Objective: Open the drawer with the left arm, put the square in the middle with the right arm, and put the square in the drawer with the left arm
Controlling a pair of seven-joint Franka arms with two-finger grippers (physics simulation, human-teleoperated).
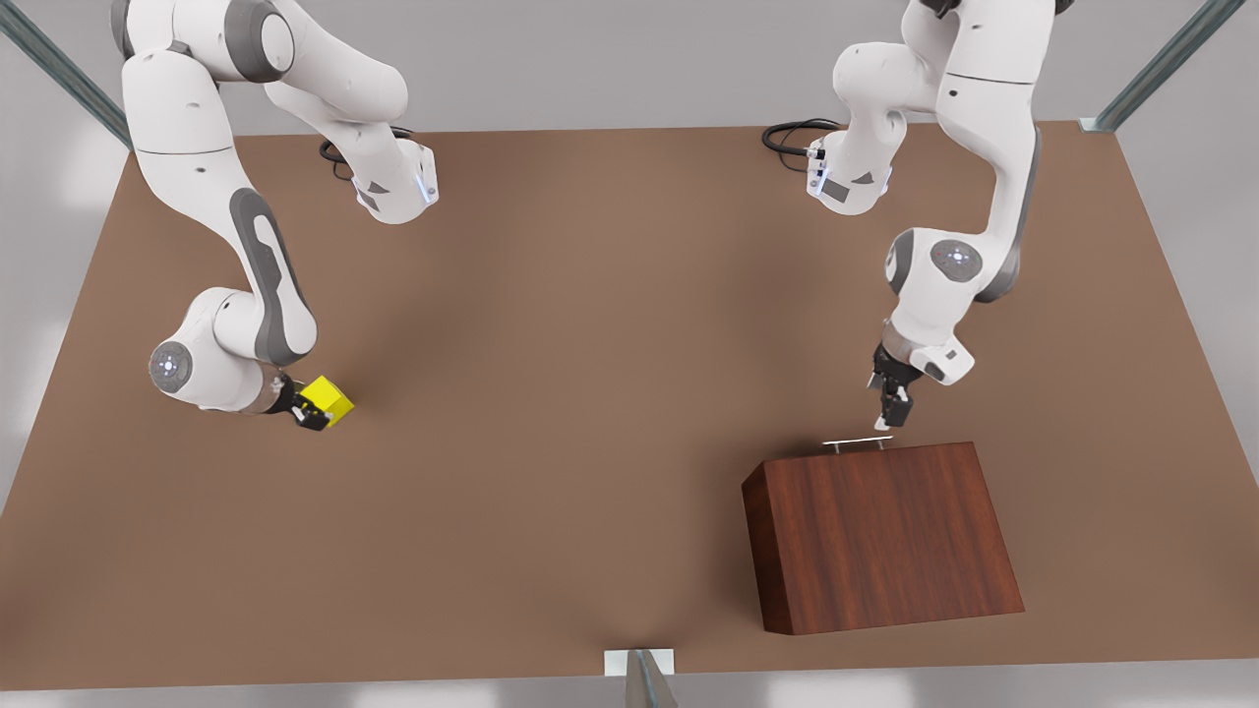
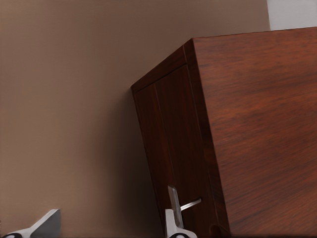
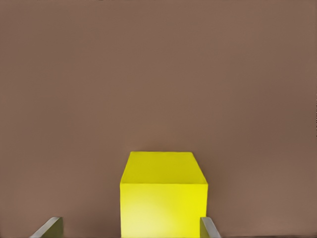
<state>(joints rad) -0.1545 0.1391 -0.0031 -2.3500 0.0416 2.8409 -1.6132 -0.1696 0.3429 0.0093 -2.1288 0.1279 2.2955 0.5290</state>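
Observation:
The square (image 1: 329,397) is a small yellow cube on the tabletop at the front view's left. My right gripper (image 1: 313,413) is low at it and open. In the right wrist view the square (image 3: 163,196) sits between the fingers of the right gripper (image 3: 130,227), close to one fingertip (image 3: 209,229) and apart from the other. The wooden box (image 1: 885,536) stands at the front view's right with its drawer (image 2: 173,139) shut flush. My left gripper (image 1: 893,418) hangs open just above the silver handle (image 1: 858,444). One fingertip (image 2: 171,223) of the left gripper (image 2: 109,224) is beside the handle (image 2: 184,203).
The brown tabletop (image 1: 590,393) stretches wide between the two arms. Both arm bases stand at the far edge, each with a black cable (image 1: 787,133) beside it. A metal post (image 1: 639,678) sits at the near edge.

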